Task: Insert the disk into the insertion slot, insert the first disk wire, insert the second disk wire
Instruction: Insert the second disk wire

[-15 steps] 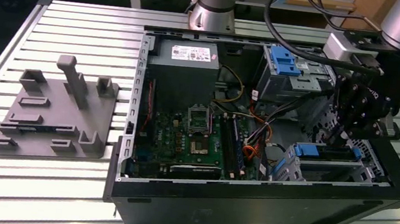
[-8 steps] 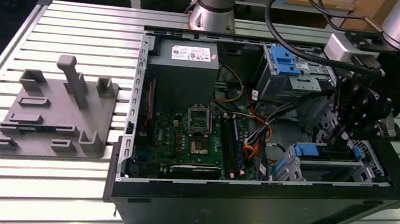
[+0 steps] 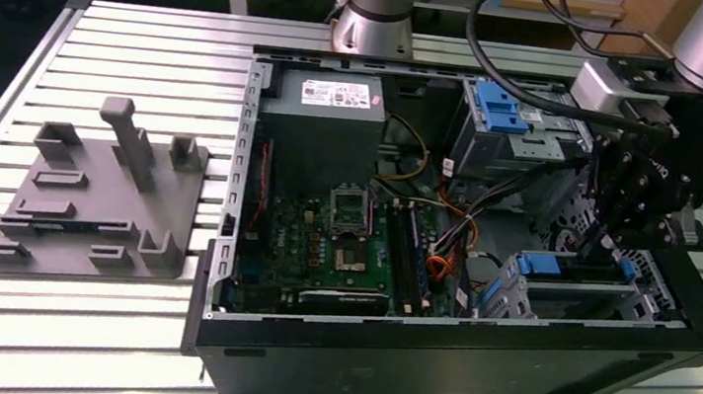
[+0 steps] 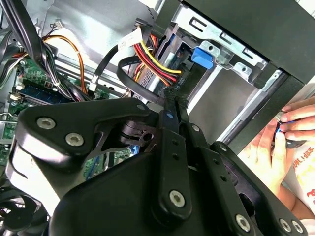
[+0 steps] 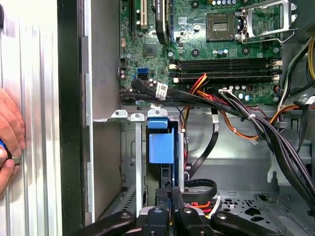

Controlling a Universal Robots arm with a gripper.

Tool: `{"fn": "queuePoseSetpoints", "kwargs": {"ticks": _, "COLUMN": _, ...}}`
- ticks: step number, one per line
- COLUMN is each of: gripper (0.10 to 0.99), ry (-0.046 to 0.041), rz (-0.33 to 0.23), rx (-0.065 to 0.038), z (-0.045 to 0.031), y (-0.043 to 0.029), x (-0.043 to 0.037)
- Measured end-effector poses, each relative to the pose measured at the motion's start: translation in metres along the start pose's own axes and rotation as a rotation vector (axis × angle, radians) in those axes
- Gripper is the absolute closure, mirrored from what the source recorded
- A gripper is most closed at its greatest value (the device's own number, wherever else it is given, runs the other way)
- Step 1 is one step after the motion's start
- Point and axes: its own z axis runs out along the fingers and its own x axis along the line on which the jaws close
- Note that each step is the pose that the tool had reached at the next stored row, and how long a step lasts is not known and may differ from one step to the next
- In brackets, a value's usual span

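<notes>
My claw is pinched shut on the black disk wire, just beside the disk, which sits in the insertion slot at a corner of the case. I'd keep it square and press gently.

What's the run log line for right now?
disk in drive cage | gripper shut at black cable | hand outside case
</notes>
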Motion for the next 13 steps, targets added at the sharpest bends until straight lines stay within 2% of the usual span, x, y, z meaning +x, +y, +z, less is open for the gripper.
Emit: {"fn": "queuePoseSetpoints", "kwargs": {"ticks": 13, "gripper": 0.941, "ry": 0.0000, "rz": 0.000, "rx": 0.000, "z": 0.0029, "y": -0.0003, "x": -0.0003}}
